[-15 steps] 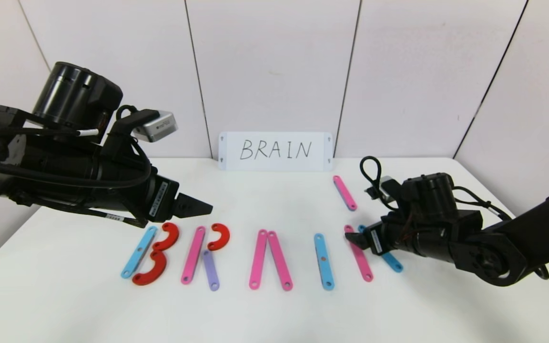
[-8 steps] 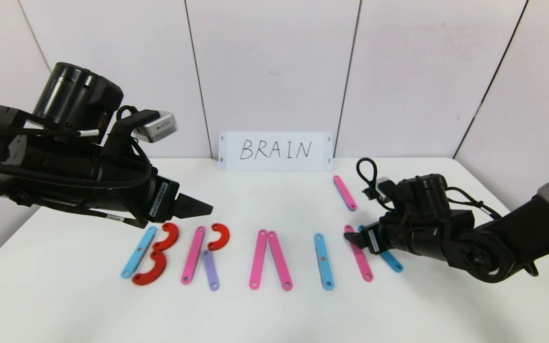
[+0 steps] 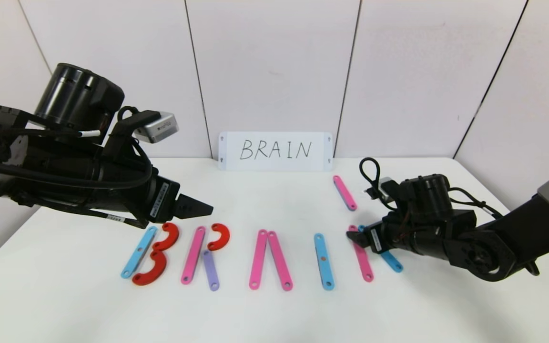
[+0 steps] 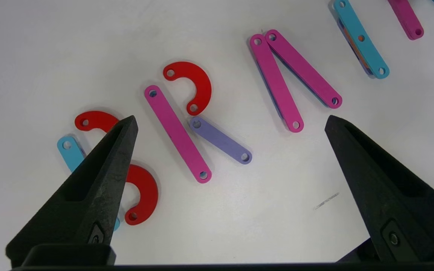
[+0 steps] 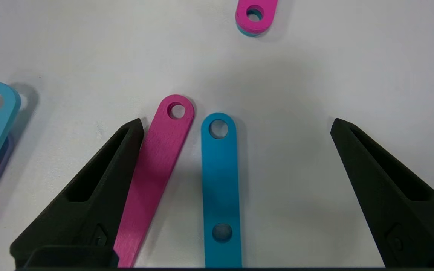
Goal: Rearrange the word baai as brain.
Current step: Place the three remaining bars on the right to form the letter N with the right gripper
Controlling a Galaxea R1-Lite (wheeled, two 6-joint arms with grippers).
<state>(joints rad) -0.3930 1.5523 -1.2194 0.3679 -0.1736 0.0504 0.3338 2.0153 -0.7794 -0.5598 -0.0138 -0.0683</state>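
On the white table (image 3: 274,314) the word (image 3: 260,255) lies as a row of flat plastic pieces in front of the white card (image 3: 275,151) with "BRAIN" written on it. From the robot's left it reads: a blue strip (image 3: 138,252) with two red curved pieces (image 3: 159,255) beside it, then a pink strip (image 3: 193,255) with a red hook (image 3: 219,236) near its top and a short purple strip (image 3: 210,270) below that hook, then two pink strips (image 3: 269,259) meeting at the top and spreading apart toward the near edge, then a single blue strip (image 3: 324,261). At the right end a pink strip (image 3: 361,255) and a blue strip (image 3: 391,261) lie side by side, apart from each other, and a further pink strip (image 3: 345,193) lies alone farther back, well apart from the row.

Over the last second the top of the pink strip at the right end has shifted slightly toward the blue one. The left gripper (image 3: 203,208) hovers above the table just behind the first letters, in the same spot as before, its jaws spread wide with nothing between them. The right gripper (image 3: 354,237) sits low over the pink and blue pair at the right end, jaws also spread wide and holding nothing; in the right wrist view both strips lie between its fingers, the pink one just beside one finger (image 5: 100,188). Only the right arm has moved: its elbow and forearm have swung slightly toward the middle and a little back, while the fingertips stay over the top of the pink strip.
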